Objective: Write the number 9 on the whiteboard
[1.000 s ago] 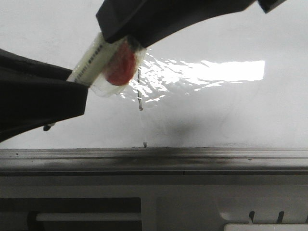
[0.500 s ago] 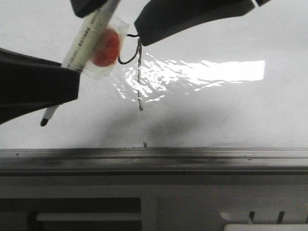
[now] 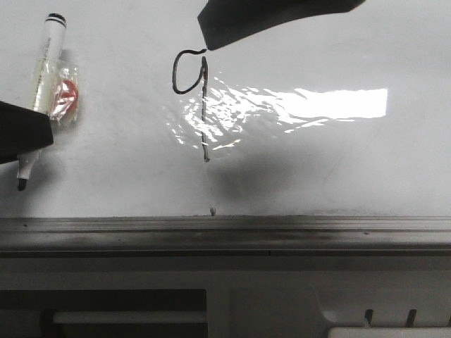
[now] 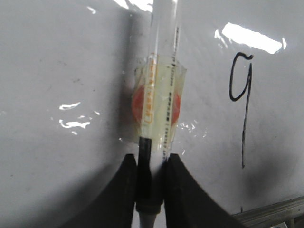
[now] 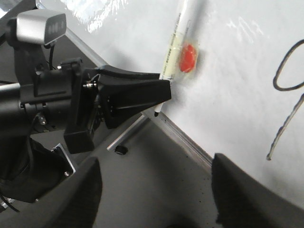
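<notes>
The whiteboard (image 3: 338, 176) fills the upper part of the front view, glossy white with a bright glare patch right of centre and a grey metal ledge (image 3: 225, 234) running along its lower edge. The number 9 (image 3: 194, 91) is drawn on it in thin black line: an oval loop at the top and a long straight tail dropping through the left end of the glare. In the left wrist view the same 9 (image 4: 241, 99) sits to the side of the marker, well clear of it, and in the right wrist view only part of the loop and tail (image 5: 287, 95) shows at the frame edge.

The left gripper (image 4: 151, 190) is closed on the marker (image 4: 159, 95), its 2 dark fingers (image 4: 126, 190) pinching the black section of the barrel near the tip end. A clear wrap with a red-orange disc (image 4: 176, 107) clings to the middle of the white barrel. In the front view the marker (image 3: 44, 70) stands at the far left, well apart from the 9, tip pointing down, black cap end up.

The right gripper (image 5: 154, 190) shows 2 dark fingers (image 5: 247, 190) spread wide with nothing between them. In the front view its dark mass (image 3: 275, 17) hangs over the top of the board, just above the loop of the 9
</notes>
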You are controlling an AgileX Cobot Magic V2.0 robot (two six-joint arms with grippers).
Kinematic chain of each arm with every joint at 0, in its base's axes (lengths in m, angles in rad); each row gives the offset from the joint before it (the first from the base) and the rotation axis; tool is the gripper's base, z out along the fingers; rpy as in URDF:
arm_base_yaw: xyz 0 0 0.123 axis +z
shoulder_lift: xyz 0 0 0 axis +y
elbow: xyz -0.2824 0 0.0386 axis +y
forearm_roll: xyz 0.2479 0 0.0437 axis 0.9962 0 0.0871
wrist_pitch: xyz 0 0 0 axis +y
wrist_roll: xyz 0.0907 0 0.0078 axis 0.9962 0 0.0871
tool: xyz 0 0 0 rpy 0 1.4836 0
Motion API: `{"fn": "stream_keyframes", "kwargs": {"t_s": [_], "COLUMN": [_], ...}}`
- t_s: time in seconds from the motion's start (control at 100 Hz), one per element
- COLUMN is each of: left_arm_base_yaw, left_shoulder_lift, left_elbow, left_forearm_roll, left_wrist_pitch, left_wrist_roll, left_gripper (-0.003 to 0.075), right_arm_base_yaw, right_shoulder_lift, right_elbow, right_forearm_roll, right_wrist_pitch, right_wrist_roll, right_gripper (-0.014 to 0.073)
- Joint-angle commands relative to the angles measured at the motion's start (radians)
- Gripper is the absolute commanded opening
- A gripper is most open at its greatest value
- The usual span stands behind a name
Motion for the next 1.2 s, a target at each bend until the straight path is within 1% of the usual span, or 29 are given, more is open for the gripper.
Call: {"fn": "stream_keyframes", "kwargs": {"t_s": [0.0,0.05,0.49,0.88,0.95,1.02,1.07,1.12,1.19], "left_arm_base_yaw": [-0.005,-0.005,-0.005,-0.005,-0.005,-0.005,-0.005,-0.005,-0.005], "left_shoulder_lift": [0.006,0.011,0.069,0.069,0.069,0.069,0.069,0.069,0.069], "left_elbow": [-0.028,-0.028,-0.028,-0.028,-0.028,-0.028,-0.028,-0.028,-0.028], "left_forearm_roll": [0.004,0.004,0.008,0.027,0.047,0.063,0.063,0.063,0.064], "left_wrist_pitch": [-0.05,-0.057,-0.066,-0.066,-0.066,-0.076,-0.091,-0.109,-0.127], "left_wrist_roll": [-0.019,-0.038,-0.038,-0.038,-0.038,-0.052,-0.075,-0.104,-0.14], "left_gripper": [-0.002,-0.002,-0.002,-0.0014,0.0034,0.0125,0.0211,0.0279,0.034], "right_arm_base_yaw": [0.0,0.0,0.0,0.0,0.0,0.0,0.0,0.0,0.0], "right_shoulder_lift": [-0.013,-0.013,-0.013,-0.013,-0.013,-0.013,-0.013,-0.013,-0.013], "right_elbow": [-0.026,-0.026,-0.026,-0.026,-0.026,-0.026,-0.026,-0.026,-0.026], "right_forearm_roll": [0.019,0.019,0.019,0.019,0.019,0.019,0.019,0.019,0.019], "right_wrist_pitch": [-0.067,-0.065,-0.063,-0.063,-0.063,-0.063,-0.065,-0.065,-0.065], "right_wrist_roll": [-0.008,-0.008,-0.008,-0.008,-0.008,-0.008,-0.008,-0.008,-0.008], "right_gripper": [0.043,0.043,0.043,0.043,0.043,0.043,0.043,0.043,0.043]}}
